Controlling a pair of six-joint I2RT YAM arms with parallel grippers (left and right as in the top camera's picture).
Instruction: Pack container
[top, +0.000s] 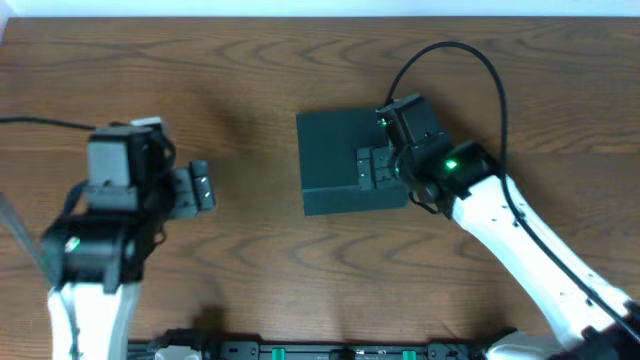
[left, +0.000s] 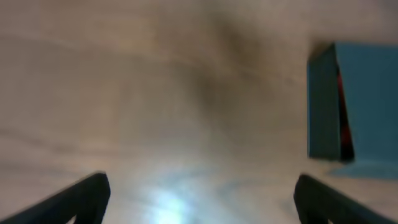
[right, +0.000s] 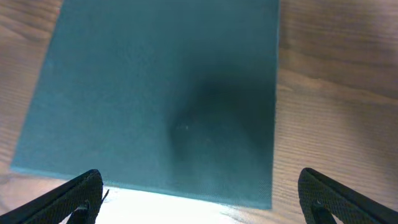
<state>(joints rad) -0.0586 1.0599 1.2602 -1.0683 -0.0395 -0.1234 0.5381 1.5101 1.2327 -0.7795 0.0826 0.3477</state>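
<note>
Seemingly closing step: dark teal-green square cardboard container (top: 335, 155), flap (right: 161, 93) down; right gripper (top: 374, 168) splayed over its 3 o'clock edge, left gripper (top: 198, 187) splayed. Next: press flap flush.

A brown wood-grain table (top: 250, 60) fills the view, pale strip (top: 320, 6) along the top.

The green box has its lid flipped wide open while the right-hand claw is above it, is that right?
Not quite. The container has its lid lying down flat, not flipped open; the right wrist view shows the smooth top filling the frame. The rest holds: the right gripper is above it, fingers spread.
</note>
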